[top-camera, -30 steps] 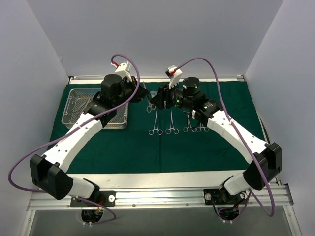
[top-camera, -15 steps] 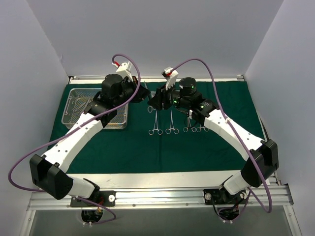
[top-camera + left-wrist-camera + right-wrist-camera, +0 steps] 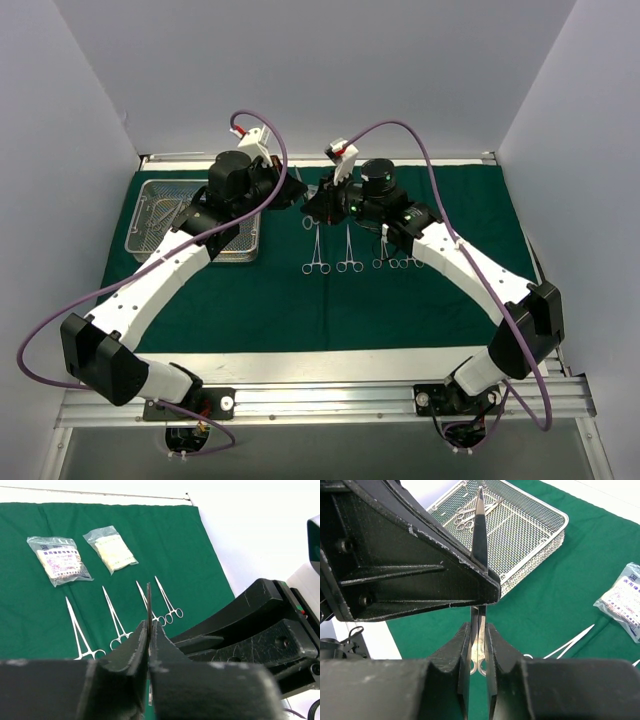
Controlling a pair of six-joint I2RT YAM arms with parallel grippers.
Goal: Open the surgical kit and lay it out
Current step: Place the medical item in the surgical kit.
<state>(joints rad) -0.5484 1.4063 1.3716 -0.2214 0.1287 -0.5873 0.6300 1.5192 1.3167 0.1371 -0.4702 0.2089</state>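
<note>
One half-hidden clamp (image 3: 479, 525), seemingly between fingers (image 3: 454, 682)

tray (image 3: 140, 240): you find it on the cloth wrap (image 3: 400, 300), at the left end.
clamps in tray (image 3: 155, 215): some lie inside it.
row of clamps (image 3: 347, 250): on the cloth wrap, right of the tray.
pouches (image 3: 59, 560): two, side by side, behind the row.
held clamp (image 3: 480, 540): above the cloth wrap, just right of the tray.
</note>
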